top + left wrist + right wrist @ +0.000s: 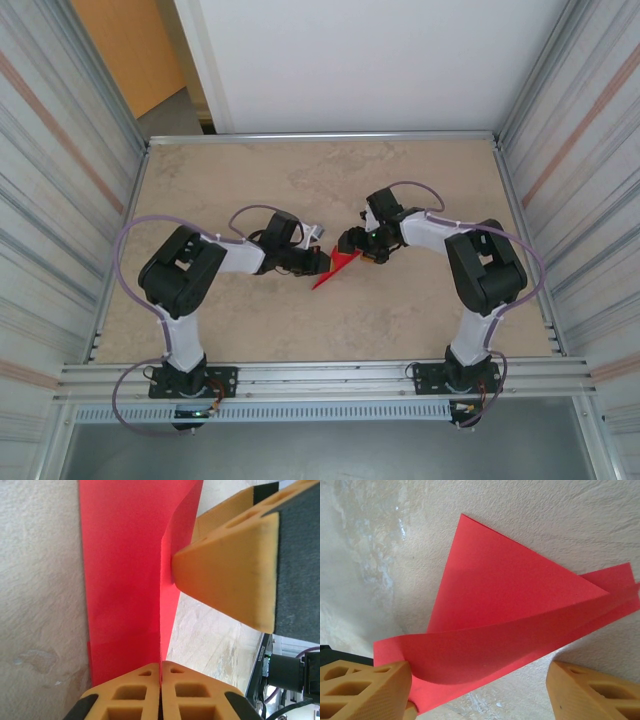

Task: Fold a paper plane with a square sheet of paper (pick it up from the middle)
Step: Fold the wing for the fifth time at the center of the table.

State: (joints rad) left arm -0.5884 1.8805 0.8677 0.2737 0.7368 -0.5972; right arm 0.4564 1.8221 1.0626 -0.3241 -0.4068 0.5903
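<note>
Partly folded red paper (335,268), mid-table (300,180), clamped at its crease by the clenched left gripper (160,672) as an anchor. The right gripper (477,680), fingers spread, straddles the loose flap, likely to fold it.

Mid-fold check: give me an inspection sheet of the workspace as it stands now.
Surface: beige mottled table, no damage seen.
Job's things: red paper, partly folded, at mid-table between the grippers; a triangular layer lies flat and a flap is lifted.
Clutter: nothing seen.
Grippers: left gripper shut on the paper's edge; right gripper open, one finger touching the paper.
Cables: a purple cable loops along each arm, off the paper.
Surroundings: ribbed metal walls at both sides, white panel behind, rail at the near edge.
</note>
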